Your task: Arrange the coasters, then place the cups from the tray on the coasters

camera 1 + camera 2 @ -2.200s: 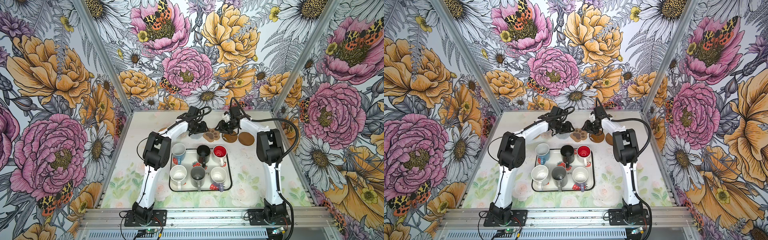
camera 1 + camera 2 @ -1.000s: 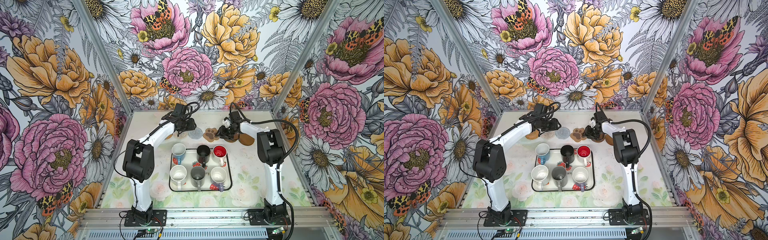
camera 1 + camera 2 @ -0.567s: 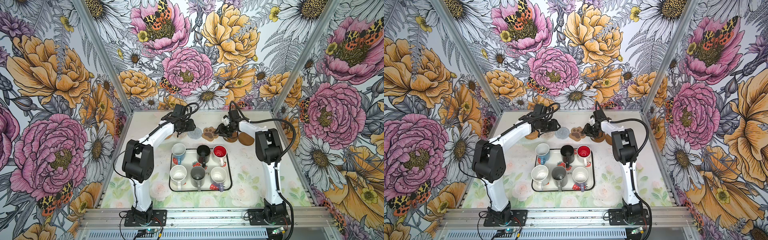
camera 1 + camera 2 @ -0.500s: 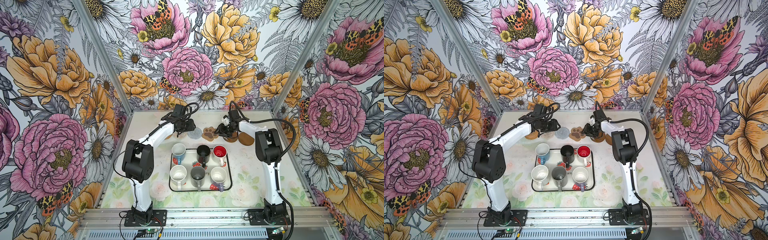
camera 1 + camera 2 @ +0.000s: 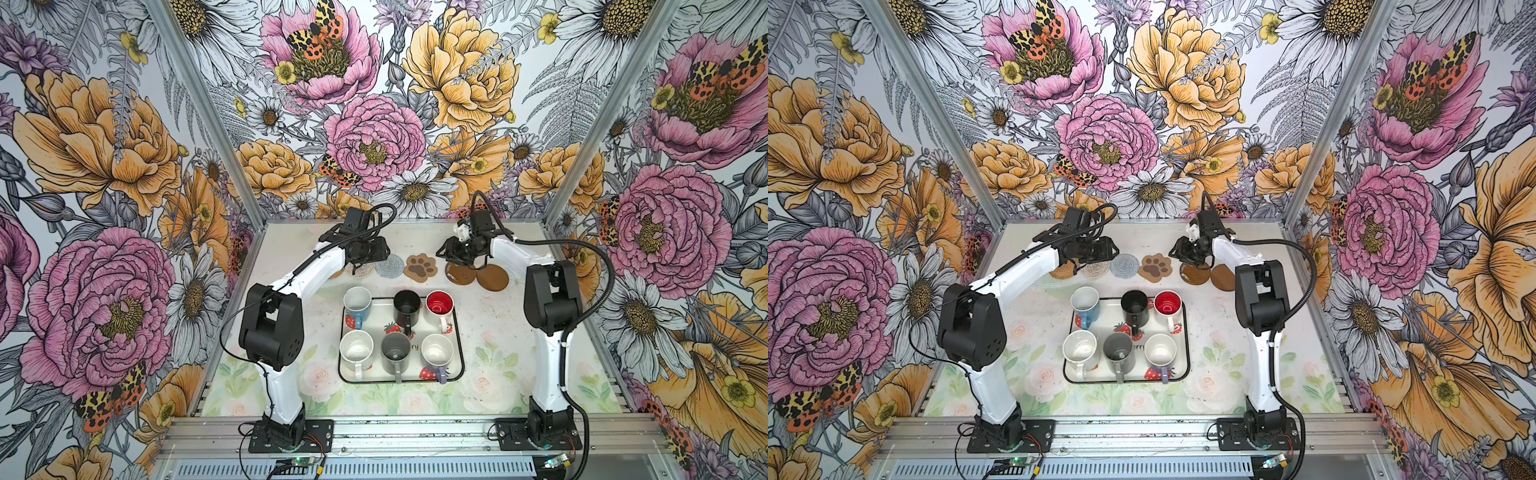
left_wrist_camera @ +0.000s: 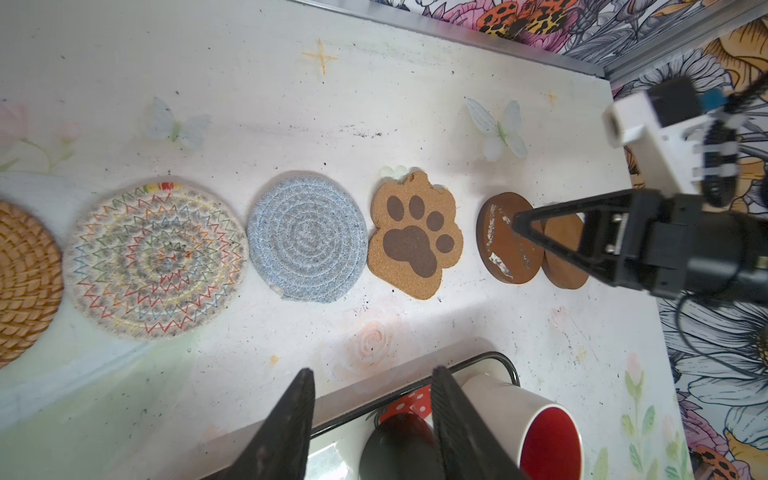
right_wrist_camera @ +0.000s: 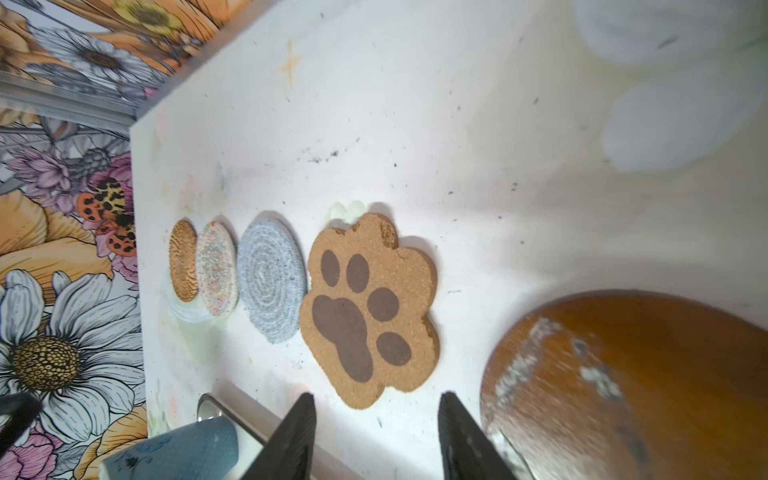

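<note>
Left hand (image 6: 371, 374) spread, empty, above whitish woven coaster (image 6: 156, 259). Right hand (image 7: 376, 399) spread, empty, just above left brown disc (image 5: 460, 275), which touches right brown disc (image 5: 493, 277), far right on bench (image 5: 498, 332).

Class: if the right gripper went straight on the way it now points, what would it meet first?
Probably the paw-shaped coaster, which lies straight ahead between the open jaws of the right gripper. The gripper tilts downward, though, so it might touch the bare table just short of it; depth is unclear.

Six cups (image 5: 1119, 347) stand on the tray (image 5: 1181, 353), with six coasters (image 5: 1155, 267) lined up behind it
</note>
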### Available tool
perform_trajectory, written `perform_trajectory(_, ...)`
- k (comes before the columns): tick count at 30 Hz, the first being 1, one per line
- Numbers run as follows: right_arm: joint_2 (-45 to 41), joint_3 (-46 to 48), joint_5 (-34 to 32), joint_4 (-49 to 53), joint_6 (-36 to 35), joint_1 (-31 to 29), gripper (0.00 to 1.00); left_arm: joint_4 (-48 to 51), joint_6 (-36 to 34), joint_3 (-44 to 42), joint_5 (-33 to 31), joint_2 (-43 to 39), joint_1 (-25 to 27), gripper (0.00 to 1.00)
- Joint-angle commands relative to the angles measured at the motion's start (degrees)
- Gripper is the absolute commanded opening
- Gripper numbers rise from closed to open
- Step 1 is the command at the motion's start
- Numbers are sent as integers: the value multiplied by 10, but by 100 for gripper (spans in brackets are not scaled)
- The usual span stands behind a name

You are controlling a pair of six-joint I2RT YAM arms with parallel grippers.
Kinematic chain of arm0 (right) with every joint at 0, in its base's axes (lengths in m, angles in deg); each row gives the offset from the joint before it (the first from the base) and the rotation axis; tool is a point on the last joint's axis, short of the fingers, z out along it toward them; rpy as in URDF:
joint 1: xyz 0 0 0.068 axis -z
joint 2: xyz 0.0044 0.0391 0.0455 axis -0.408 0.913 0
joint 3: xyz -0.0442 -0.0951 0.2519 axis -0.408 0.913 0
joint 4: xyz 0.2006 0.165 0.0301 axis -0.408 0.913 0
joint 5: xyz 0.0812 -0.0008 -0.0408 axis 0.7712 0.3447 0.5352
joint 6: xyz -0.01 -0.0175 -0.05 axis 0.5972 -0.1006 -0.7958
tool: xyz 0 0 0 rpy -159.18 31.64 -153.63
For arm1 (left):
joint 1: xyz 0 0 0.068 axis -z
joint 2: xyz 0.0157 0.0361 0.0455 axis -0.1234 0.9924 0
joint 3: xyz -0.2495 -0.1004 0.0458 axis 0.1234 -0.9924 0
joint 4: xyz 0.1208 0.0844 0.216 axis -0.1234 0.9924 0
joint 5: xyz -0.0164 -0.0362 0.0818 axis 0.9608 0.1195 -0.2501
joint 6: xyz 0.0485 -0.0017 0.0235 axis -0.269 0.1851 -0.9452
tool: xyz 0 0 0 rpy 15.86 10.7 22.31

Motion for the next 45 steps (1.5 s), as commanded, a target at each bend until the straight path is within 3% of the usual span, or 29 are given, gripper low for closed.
perform_trajectory(1,-74,39,-15,-2,-20,29,51,-10,1,-12,-14,-38,4,48)
perform_trajectory(7,-129,136,-44,-2,-36,68,51,-13,4,-17,-15,-42,7,48)
perform_trajectory(14,-105,173,-45,-5,-38,74,52,-19,11,-15,-22,-44,18,48)
perform_trajectory(45,33,92,-16,-32,4,77,51,-28,18,-14,-15,-35,21,48)
